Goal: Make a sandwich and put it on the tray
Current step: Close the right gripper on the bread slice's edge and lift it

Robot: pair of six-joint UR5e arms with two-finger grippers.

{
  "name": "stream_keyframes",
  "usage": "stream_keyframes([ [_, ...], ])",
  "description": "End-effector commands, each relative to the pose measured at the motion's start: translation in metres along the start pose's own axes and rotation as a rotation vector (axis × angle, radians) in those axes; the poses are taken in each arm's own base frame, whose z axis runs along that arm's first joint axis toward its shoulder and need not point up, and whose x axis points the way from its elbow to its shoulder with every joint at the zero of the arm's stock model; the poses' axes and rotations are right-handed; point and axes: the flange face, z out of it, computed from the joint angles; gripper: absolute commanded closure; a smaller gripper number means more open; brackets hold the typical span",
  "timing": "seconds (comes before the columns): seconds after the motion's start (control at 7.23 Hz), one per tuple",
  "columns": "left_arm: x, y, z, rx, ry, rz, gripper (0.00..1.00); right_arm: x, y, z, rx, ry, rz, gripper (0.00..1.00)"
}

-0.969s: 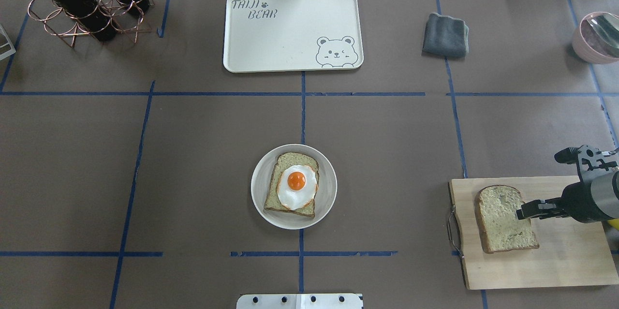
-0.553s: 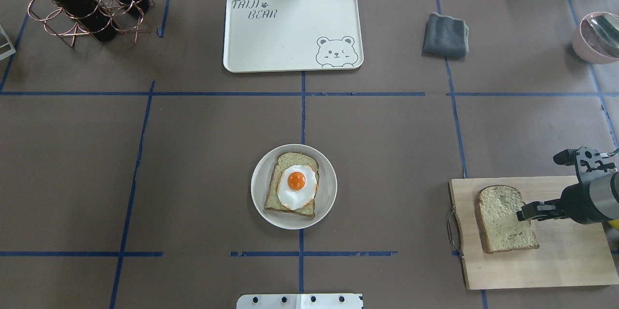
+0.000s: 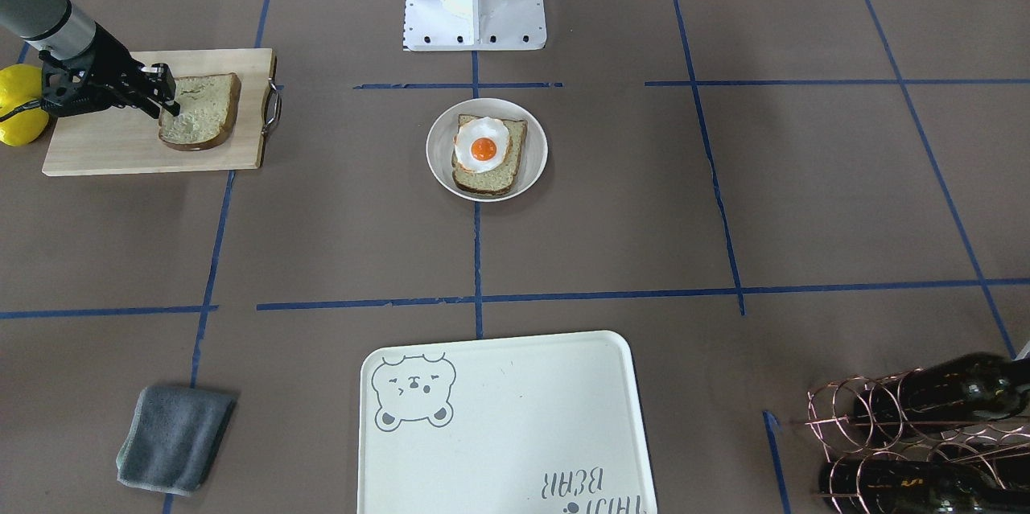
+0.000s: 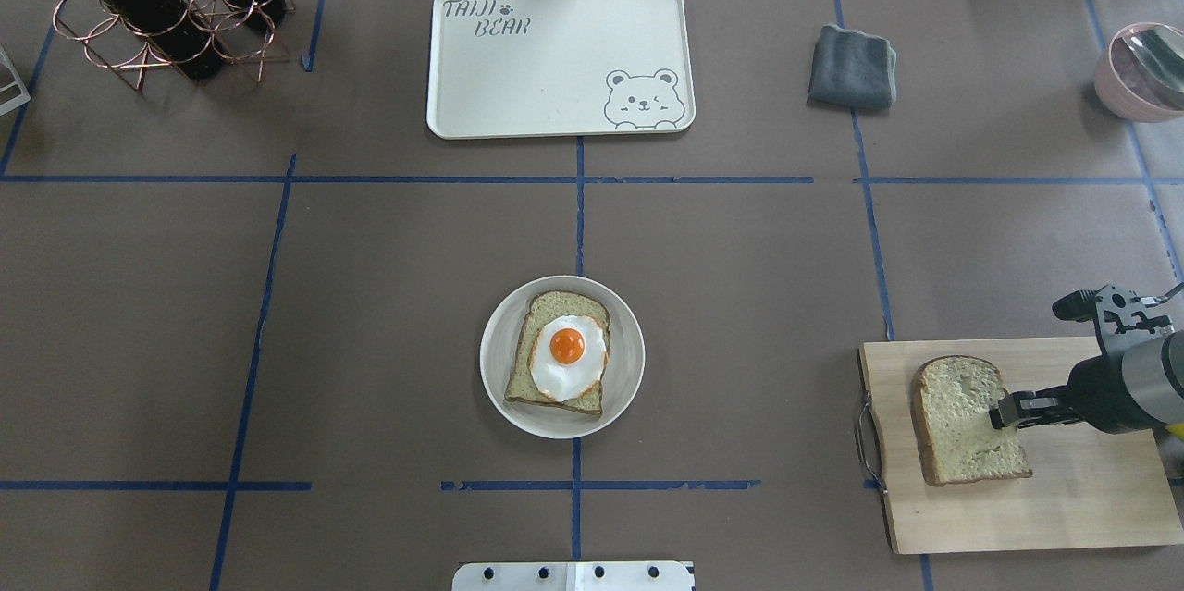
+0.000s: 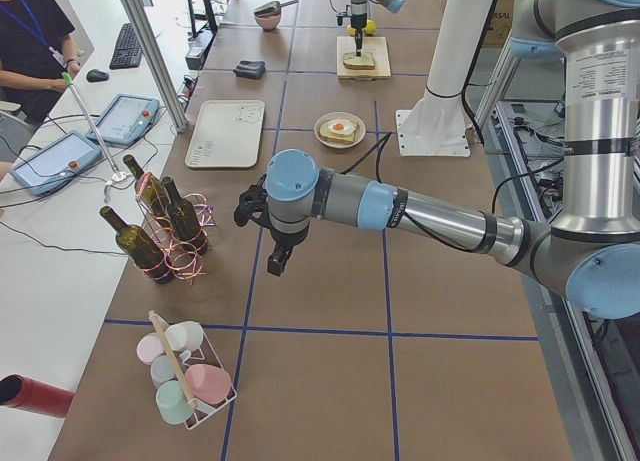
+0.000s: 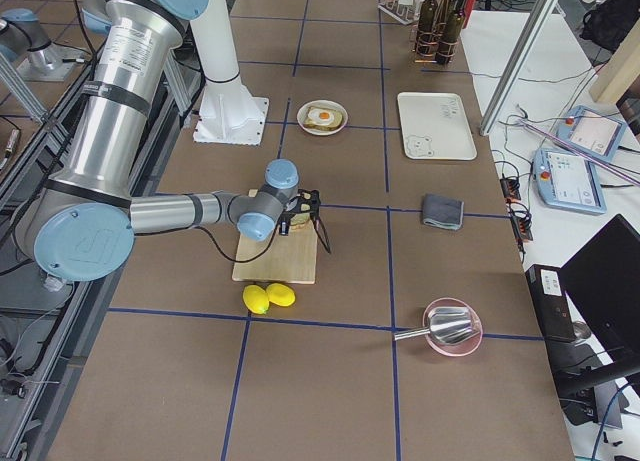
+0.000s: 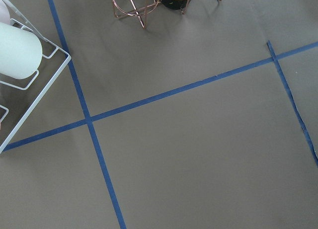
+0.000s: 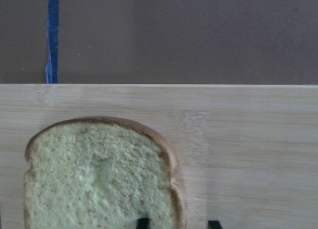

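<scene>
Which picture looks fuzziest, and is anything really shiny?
Right wrist view: fuzziest, the bread slice is close and soft-edged. Overhead view: sharp, with bright glare on the metal scoop in the pink bowl. Front-facing view: even light, faint shadows.

right tool (image 6: pixel 304 214) at bread slice (image 6: pixel 296 224) on wooden board (image 6: pixel 272 263), two lemons (image 6: pixel 268 297) just beside it

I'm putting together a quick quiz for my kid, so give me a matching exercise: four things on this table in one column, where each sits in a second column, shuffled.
1 fried egg
2 bare bread slice
3 wine bottles
4 grey cloth

A wooden cutting board
B copper wire rack
C table, beside the tray
D round dish, atop the other slice

Pairs: 1-D, 2-A, 3-B, 4-C
</scene>
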Motion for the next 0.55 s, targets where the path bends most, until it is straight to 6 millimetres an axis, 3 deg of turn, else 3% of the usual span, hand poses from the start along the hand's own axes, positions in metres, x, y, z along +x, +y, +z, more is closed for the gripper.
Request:
stream_keyframes([
  [0.0, 0.0, 0.0, -0.001, 0.003, -0.001, 0.003, 0.0, -0.001, 0.001, -0.001, 0.0, -0.004, -0.004, 1.0],
  [0.42, -0.001, 0.0, 0.0, 0.001, 0.0, -0.002, 0.0, -0.014, 0.003, -0.017, 0.014, -0.032, -0.021, 1.0],
])
